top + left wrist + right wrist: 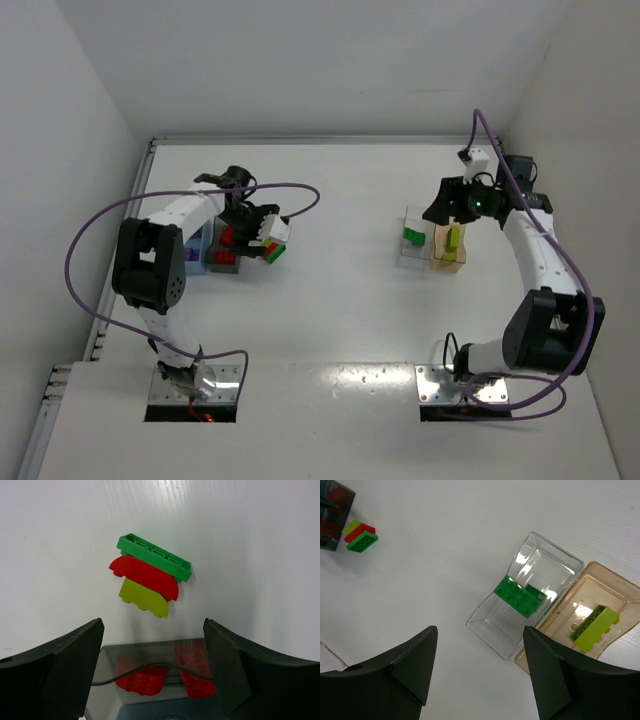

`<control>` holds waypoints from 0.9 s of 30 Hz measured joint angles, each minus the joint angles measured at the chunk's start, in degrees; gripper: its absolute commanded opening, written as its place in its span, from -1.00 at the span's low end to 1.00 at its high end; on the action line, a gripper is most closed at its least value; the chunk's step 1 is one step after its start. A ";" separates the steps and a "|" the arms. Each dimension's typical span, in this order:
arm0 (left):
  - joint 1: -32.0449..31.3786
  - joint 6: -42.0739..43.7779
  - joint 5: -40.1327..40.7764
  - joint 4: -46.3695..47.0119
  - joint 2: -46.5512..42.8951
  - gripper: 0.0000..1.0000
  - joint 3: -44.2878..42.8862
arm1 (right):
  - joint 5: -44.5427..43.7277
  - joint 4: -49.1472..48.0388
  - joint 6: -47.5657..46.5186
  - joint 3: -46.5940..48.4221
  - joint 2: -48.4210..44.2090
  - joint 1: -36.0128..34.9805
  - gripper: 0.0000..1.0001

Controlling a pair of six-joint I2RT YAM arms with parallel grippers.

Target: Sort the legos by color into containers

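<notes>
My left gripper [152, 640] hangs open over the dark grey bin [145, 652], nothing between its fingers. Two red legos [142, 680] lie inside that bin. Just beyond it on the table is a stuck-together pile: a green brick [155, 557], a red rounded piece [145, 576] and a yellow-green piece [144, 597]. My right gripper [480, 635] is open and empty above the table, beside the clear bin [492, 630], which holds a green brick [517, 596]. The tan bin [615, 587] next to it holds a yellow-green brick [595, 622].
A light blue bin [196, 250] sits left of the dark grey bin [222, 266], partly under my left arm. Purple cables loop over both arms. Metal base plates [195, 390] are at the near edge. White walls close in on the table's back and sides.
</notes>
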State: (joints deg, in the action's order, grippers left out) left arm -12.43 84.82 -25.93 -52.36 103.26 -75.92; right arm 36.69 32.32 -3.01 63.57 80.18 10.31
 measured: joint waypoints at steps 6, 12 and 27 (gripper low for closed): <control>0.00 2.14 -1.03 0.24 0.44 0.80 0.17 | -0.02 0.15 0.00 0.00 0.55 0.00 0.39; -0.13 3.19 -1.27 0.72 3.21 0.80 0.17 | 0.00 0.28 0.00 -0.02 0.79 0.00 0.42; -1.16 3.26 -1.70 3.67 9.05 0.76 -0.42 | -0.07 0.35 -0.02 -0.02 2.08 0.00 0.42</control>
State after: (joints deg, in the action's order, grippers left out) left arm -13.58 88.07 -27.64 -48.69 112.31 -76.34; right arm 36.62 32.67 -3.03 63.55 82.26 10.31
